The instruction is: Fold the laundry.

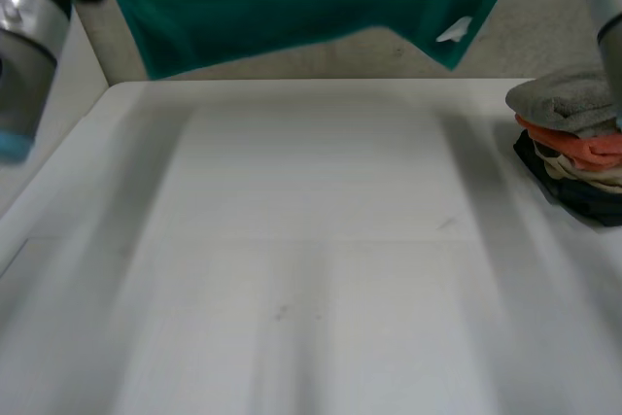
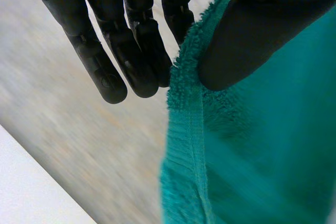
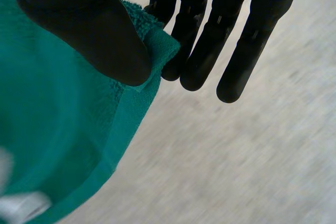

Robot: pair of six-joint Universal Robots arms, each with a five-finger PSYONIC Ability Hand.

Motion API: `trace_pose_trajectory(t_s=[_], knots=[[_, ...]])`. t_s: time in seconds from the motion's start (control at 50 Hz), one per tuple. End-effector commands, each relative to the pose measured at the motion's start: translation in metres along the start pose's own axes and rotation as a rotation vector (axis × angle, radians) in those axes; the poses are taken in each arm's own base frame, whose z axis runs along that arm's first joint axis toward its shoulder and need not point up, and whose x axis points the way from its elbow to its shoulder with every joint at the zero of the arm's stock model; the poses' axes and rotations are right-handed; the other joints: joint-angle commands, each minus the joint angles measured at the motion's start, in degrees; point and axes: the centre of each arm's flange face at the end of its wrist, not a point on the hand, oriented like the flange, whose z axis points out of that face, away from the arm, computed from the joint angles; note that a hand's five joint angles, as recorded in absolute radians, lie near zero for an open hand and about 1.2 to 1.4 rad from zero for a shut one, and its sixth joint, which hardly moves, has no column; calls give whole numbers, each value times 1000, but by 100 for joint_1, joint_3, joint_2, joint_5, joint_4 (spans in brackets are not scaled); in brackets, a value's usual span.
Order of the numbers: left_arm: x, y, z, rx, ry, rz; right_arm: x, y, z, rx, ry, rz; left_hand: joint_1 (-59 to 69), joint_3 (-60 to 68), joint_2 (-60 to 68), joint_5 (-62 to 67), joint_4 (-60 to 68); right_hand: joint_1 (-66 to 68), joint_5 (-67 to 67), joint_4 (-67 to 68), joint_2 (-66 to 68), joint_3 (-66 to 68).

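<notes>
A teal-green towel [image 1: 292, 2] hangs stretched in the air beyond the far edge of the white table [image 1: 311, 240], its lower hem sagging and a white label [image 1: 454, 30] near its right corner. My left hand [image 2: 252, 30] pinches one top corner of the towel [image 2: 252, 150] between thumb and straight fingers [image 2: 131, 51]. My right hand [image 3: 89, 30] pinches the other top corner of the towel [image 3: 58, 129] the same way, thumb against straight fingers [image 3: 210, 40]. Both arms are raised high at the table's far corners.
A stack of folded laundry [image 1: 573, 148] sits at the table's right edge: a grey piece on top, orange, beige and dark ones below. A beige wall stands past the table.
</notes>
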Motion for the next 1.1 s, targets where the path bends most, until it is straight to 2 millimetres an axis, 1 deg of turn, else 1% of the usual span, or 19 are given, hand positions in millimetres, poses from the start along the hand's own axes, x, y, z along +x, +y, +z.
trace_pose_trajectory(t_s=[0.02, 0.04, 0.1, 0.12, 0.22, 0.3, 0.4, 0.5, 0.66, 0.76, 0.8, 0.82, 0.86, 0.94, 0.96, 1.02, 1.04, 1.08, 1.1], knots=[[38, 55, -57, -253, 143, -45, -32, 56, -47, -295, -178, 54, 1443, 1174, 1138, 1247, 1125, 1675, 1213, 1149, 1298, 1208], [46, 68, -70, -301, 174, -50, -40, 70, -61, -359, -217, 68, 1443, 1174, 1138, 1247, 1125, 1675, 1213, 1149, 1298, 1208], [53, 92, -84, -361, 205, -56, -53, 95, -80, -450, -265, 86, 1443, 1174, 1138, 1247, 1125, 1675, 1213, 1149, 1298, 1208], [62, 113, -94, -412, 236, -62, -60, 112, -92, -508, -289, 87, 1443, 1174, 1138, 1247, 1125, 1675, 1213, 1149, 1298, 1208], [81, 160, -120, -519, 322, -38, -77, 149, -117, -633, -350, 48, 1062, 793, 757, 866, 744, 1675, 1213, 1149, 1298, 1208], [88, 175, -129, -544, 379, 41, -80, 158, -123, -658, -370, 4, -890, -1159, -1195, -1086, -1208, 1675, 1213, 1149, 1298, 1208], [91, 183, -132, -554, 409, 111, -78, 157, -122, -652, -370, -13, -1228, -1497, -1533, -1424, -1546, 1675, 1213, 1149, 1298, 1208], [81, 190, -133, -575, 387, 120, -77, 157, -122, -653, -365, -12, -1414, -1683, -1719, -1610, -1732, 1675, 1213, 1149, 1298, 1208], [77, 193, -134, -582, 379, 125, -75, 159, -122, -659, -361, -16, -1599, -1868, -1904, -1795, -1917, 1675, 1213, 1149, 1298, 1208], [67, 201, -134, -605, 356, 136, -75, 159, -124, -673, -368, -16, -1381, -1650, -1686, -1577, -1699, 1675, 1213, 1149, 1298, 1208], [65, 203, -135, -615, 351, 133, -75, 158, -125, -679, -372, -16, -745, -1014, -1050, -941, -1063, 1675, 1213, 1149, 1298, 1208], [64, 204, -136, -621, 349, 133, -75, 158, -125, -682, -375, -16, 358, 89, 53, 162, 40, 1675, 1213, 1149, 1298, 1208], [62, 202, -136, -618, 344, 136, -75, 158, -126, -689, -379, -15, 1440, 1170, 1135, 1244, 1122, 1675, 1213, 1149, 1298, 1208], [48, 179, -134, -597, 312, 151, -76, 155, -132, -723, -413, -40, 1443, 1174, 1138, 1247, 1125, 1675, 1213, 1149, 1298, 1208], [43, 165, -138, -595, 310, 155, -76, 150, -136, -744, -442, -65, 1443, 1174, 1138, 1247, 1125, 1675, 1213, 1149, 1298, 1208], [39, 144, -148, -605, 323, 149, -73, 134, -147, -793, -515, -132, 1443, 1174, 1138, 1247, 1125, 1675, 1213, 1149, 1298, 1208], [40, 131, -158, -625, 347, 143, -71, 129, -151, -810, -533, -152, 1443, 1174, 1138, 1247, 1125, 1675, 1213, 1149, 1298, 1208], [40, 119, -171, -663, 376, 138, -68, 119, -161, -849, -586, -192, 1443, 1174, 1138, 1247, 1125, 1675, 1213, 1149, 1298, 1208], [38, 113, -177, -686, 390, 139, -66, 112, -176, -910, -649, -234, 1443, 1174, 1138, 1247, 1125, 1675, 1213, 1149, 1298, 1208]])
